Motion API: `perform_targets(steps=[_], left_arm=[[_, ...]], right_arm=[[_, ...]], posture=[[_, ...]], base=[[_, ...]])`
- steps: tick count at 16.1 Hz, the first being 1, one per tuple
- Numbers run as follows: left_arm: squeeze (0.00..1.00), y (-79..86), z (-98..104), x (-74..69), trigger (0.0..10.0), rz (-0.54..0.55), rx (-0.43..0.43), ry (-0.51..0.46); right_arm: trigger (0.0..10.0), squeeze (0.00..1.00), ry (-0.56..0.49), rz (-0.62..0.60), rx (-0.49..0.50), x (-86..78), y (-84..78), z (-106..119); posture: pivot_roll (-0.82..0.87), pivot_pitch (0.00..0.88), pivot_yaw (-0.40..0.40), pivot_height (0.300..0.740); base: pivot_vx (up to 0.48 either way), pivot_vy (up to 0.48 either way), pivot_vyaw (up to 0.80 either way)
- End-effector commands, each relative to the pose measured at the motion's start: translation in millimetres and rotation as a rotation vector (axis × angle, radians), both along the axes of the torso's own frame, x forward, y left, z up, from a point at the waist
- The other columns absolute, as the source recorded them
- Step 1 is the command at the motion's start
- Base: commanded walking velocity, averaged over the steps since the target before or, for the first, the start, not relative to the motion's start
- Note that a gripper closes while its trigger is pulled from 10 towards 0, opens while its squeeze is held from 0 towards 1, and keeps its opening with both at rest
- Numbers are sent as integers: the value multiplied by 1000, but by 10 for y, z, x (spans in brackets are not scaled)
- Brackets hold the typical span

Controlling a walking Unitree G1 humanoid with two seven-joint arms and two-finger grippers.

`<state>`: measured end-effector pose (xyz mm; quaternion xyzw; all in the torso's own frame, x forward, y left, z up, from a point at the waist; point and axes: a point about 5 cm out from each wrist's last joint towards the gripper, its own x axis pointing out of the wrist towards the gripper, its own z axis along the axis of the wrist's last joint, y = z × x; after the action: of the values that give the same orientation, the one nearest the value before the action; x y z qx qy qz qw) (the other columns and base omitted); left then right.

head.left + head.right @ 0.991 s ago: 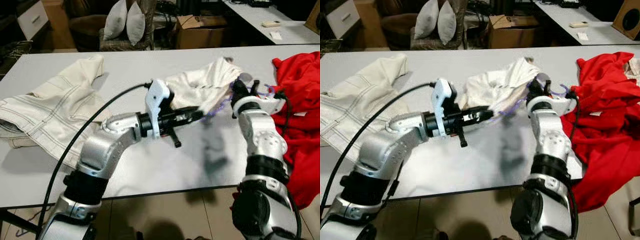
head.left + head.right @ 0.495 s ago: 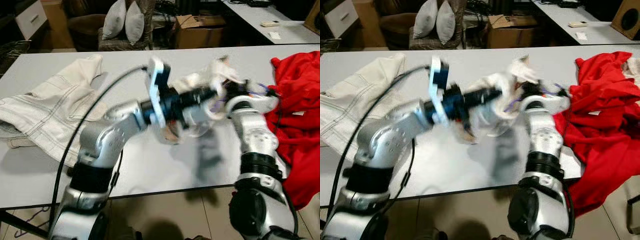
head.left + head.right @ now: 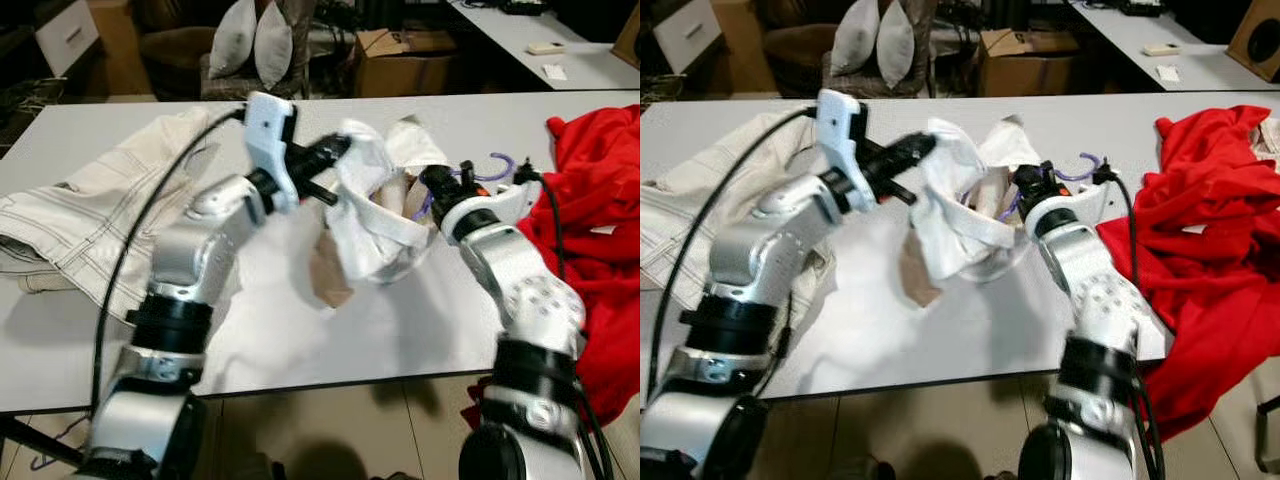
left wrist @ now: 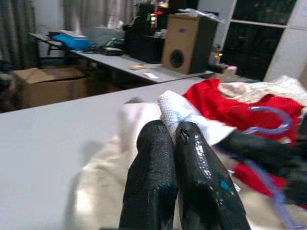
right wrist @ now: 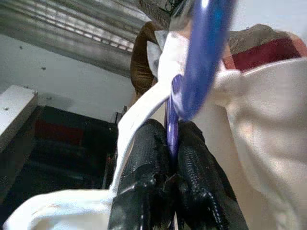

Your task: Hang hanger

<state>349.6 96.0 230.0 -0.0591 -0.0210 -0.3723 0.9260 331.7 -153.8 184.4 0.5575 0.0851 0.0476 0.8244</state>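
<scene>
— White cloth first: what has hold of it?

— The left tool (image 3: 335, 150) has its two black fingers (image 4: 163, 163) pressed together on an edge of the white garment (image 3: 375, 215), holding it up off the grey desk (image 3: 300, 330). The cloth hangs open like a pouch between the two arms.

— And the other arm?

— The right tool (image 3: 432, 180) is at the garment's right side, fingers (image 5: 144, 182) pinched tight on the purple hanger (image 5: 201, 57). The hanger's hook (image 3: 497, 165) sticks out just beside that wrist, above the desk; the rest of the hanger runs into the cloth.

— Anything beside them?

— A red garment (image 3: 595, 190) is heaped on the desk's right end, near the right arm. Cream trousers (image 3: 90, 215) lie spread on the left.

— Farther back?

— Beyond the desk, two pale cushions (image 3: 250, 35) lean on a dark chair, with a cardboard box (image 3: 400, 65) near them.
</scene>
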Motion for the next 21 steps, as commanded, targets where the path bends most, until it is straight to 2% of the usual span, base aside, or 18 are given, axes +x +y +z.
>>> perform_targets(steps=[1,2,3,4,5,6,7,9,10,11,12,13,14,15,16,18,19,21], left_arm=[[0,16,122,-24,3490,-49,-6,-45],[0,19,129,-65,10000,-95,-14,-32],[494,30,93,-78,10000,-114,-7,8],[1000,38,19,-105,10000,-145,41,53],[1000,61,-74,-151,10000,-182,114,101],[1000,70,-91,-161,10000,-189,132,107],[1000,100,-35,-246,10000,-269,89,98],[1000,151,72,-302,10000,-300,19,78],[725,215,131,-337,10000,-309,-20,81],[0,257,135,-361,10000,-308,-40,106],[0,278,130,-374,10000,-304,-51,116],[0,333,107,-390,10000,-270,-69,135],[0,424,43,-388,10000,-189,-32,142],[0,556,-63,-379,10000,-69,19,156],[0,668,-181,-372,10000,46,69,156],[0,705,-290,-418,10000,98,111,181],[0,721,-354,-501,10000,142,101,205],[0,721,-405,-637,10000,143,99,210]], right_arm=[[10000,0,-7,-13,3,-69,-64,63],[10000,0,-1,-23,5,-88,-95,61],[10000,0,5,-25,0,-94,-106,52],[10000,0,12,-24,-10,-99,-109,41],[10000,0,14,-27,-24,-102,-127,42],[10000,0,14,-29,-29,-102,-135,44],[10000,0,22,-44,-70,-108,-212,52],[10000,0,28,-38,-172,-125,-285,47],[10000,0,16,-19,-231,-146,-327,50],[10000,0,6,0,-284,-175,-353,51],[10000,0,4,10,-317,-196,-368,47],[10000,0,-20,41,-422,-252,-400,61],[10000,0,-38,104,-571,-332,-421,84],[10000,0,-97,226,-761,-490,-411,150],[10000,0,-197,330,-827,-669,-366,257],[10000,0,-245,378,-823,-793,-357,346],[10000,0,-292,482,-886,-965,-354,419],[10000,0,-367,656,-981,-1228,-361,495]], posture=[[20,0,-3,740],[20,0,-2,740],[21,0,-1,740],[22,0,0,740],[24,0,-2,740],[25,0,-2,740],[28,0,-6,740],[32,0,-9,740],[34,0,-9,740],[36,0,-10,740],[35,0,-7,740],[36,0,-4,740],[34,0,1,740],[33,0,5,740],[33,0,6,740],[28,0,11,740],[22,0,14,740],[14,0,16,740]], base=[[0,0,0],[0,0,0],[0,0,0],[0,0,0],[0,0,0],[0,0,0],[0,0,0],[0,0,0],[0,0,0],[0,0,0],[0,0,0],[0,0,0],[0,0,0],[0,0,0],[0,0,0],[0,0,0],[0,0,800],[0,0,800]])
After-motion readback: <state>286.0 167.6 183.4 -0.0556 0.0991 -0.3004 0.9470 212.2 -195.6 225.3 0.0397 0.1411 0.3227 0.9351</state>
